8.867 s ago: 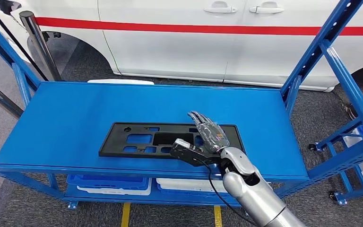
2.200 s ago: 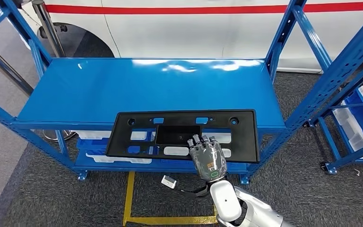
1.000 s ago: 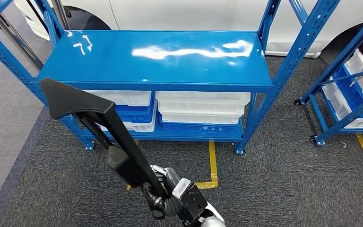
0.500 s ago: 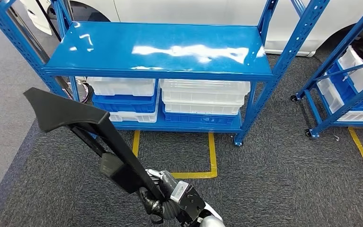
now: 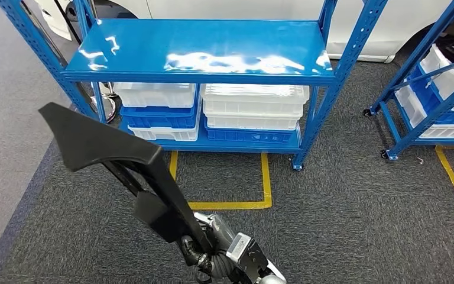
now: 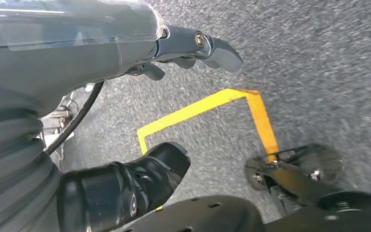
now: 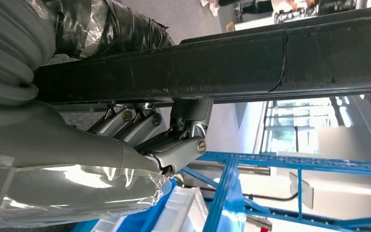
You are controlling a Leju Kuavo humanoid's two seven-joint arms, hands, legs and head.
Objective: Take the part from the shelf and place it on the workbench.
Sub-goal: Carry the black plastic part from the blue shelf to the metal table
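Observation:
The part (image 5: 109, 148) is a long black plastic panel. It stands tilted on edge in front of me, its wide end up at the left. My right hand (image 5: 216, 253) grips its lower end low in the head view. In the right wrist view the fingers (image 7: 174, 140) wrap under the panel's dark edge (image 7: 270, 63). The blue shelf (image 5: 201, 56) that it came from stands farther off, its top board bare. My left hand (image 6: 125, 48) hangs over the carpet with its fingers (image 6: 215, 48) apart and nothing in it.
White and blue bins (image 5: 254, 112) fill the shelf's lower level. Yellow floor tape (image 5: 266, 177) marks a box on the grey carpet before the shelf. A second blue rack (image 5: 425, 89) with bins stands at the right. A white car (image 5: 242, 7) is parked behind.
The whole picture has shifted: the shelf now lies farther off and higher in view, so the camera has moved back. The panel stays in my right hand, tilted much as before.

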